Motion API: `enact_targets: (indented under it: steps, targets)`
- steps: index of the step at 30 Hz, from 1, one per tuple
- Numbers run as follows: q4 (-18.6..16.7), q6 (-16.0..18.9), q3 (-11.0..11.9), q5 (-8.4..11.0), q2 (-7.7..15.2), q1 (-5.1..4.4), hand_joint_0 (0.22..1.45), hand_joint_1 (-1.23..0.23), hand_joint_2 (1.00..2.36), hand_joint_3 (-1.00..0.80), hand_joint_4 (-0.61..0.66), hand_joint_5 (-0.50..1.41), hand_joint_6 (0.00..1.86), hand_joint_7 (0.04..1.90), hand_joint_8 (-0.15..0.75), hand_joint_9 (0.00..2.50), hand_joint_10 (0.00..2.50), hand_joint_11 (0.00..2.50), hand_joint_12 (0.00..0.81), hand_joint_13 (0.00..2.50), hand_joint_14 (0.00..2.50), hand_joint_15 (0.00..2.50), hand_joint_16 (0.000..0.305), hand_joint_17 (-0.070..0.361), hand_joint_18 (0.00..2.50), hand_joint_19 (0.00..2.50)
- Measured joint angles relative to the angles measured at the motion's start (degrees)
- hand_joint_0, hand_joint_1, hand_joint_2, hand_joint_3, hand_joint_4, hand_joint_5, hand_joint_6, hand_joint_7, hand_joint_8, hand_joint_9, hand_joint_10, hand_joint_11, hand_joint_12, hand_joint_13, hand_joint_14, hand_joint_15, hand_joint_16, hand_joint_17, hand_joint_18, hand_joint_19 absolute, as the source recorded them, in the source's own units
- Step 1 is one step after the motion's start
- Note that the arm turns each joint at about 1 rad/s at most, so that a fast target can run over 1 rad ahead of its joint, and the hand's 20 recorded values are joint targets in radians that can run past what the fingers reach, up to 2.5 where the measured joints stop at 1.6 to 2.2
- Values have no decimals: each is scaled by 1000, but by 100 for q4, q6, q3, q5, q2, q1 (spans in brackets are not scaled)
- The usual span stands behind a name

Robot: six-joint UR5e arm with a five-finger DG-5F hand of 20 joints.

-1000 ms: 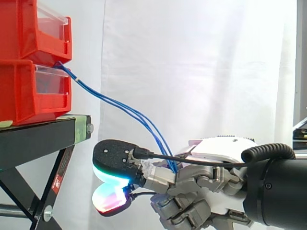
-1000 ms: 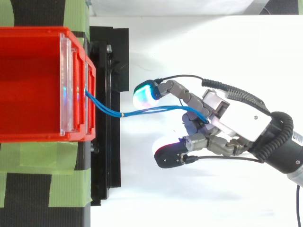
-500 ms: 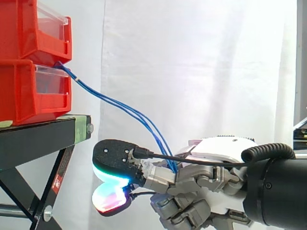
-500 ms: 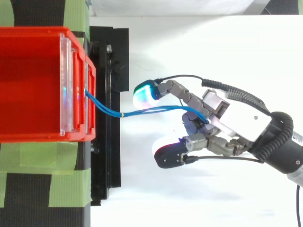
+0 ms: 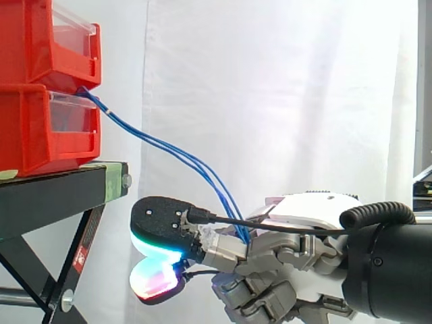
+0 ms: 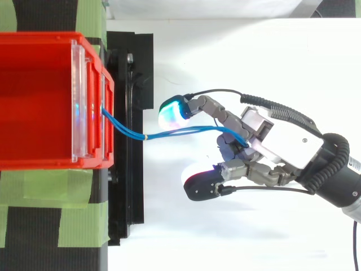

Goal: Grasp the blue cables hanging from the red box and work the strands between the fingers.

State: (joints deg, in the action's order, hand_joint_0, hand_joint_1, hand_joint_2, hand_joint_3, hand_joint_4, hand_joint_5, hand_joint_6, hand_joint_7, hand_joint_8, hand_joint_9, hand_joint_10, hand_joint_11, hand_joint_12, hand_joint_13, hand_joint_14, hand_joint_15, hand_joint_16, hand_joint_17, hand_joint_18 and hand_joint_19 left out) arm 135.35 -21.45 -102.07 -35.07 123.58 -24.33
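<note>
No visible change over last second: hand (image 6: 282, 141) motionless, fingers curled round blue cables (image 5: 156, 140). Strands slope from lower red bin (image 5: 40, 135) down into hand. Exact pinch point hidden, probably near palm. Grasp made; working strands seemingly paused.

blue cables (image 5: 169, 148): lower ends hidden inside curled hand (image 5: 270, 260) | red bins (image 5: 34, 128): cut off at left edge, side view
</note>
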Motion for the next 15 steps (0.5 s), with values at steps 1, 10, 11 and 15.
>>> enact_targets:
  steps: [1, 10, 11, 15]
  targets:
    - [0, 0, 0, 0, 0, 1, 768, -521, 1000, -1000, 221, -141, 11, 1012, 439, 1051, 2500, 2500, 486, 1472, 2500, 1590, 56, 125, 1788, 833]
    - [0, 0, 2, 0, 0, -1, 770, -519, 1000, -1000, 227, -143, 11, 1020, 439, 1051, 2500, 2500, 486, 1472, 2500, 1590, 56, 125, 1788, 833]
    - [0, 0, 1, 0, 0, -1, 771, -518, 1000, -1000, 228, -143, 11, 1016, 439, 1051, 2500, 2500, 486, 1472, 2500, 1590, 56, 125, 1788, 833]
    - [0, 0, 0, 0, 0, -1, 770, -518, 1000, -1000, 235, -137, 11, 1022, 439, 1051, 2500, 2500, 486, 1472, 2500, 1590, 56, 125, 1788, 833]
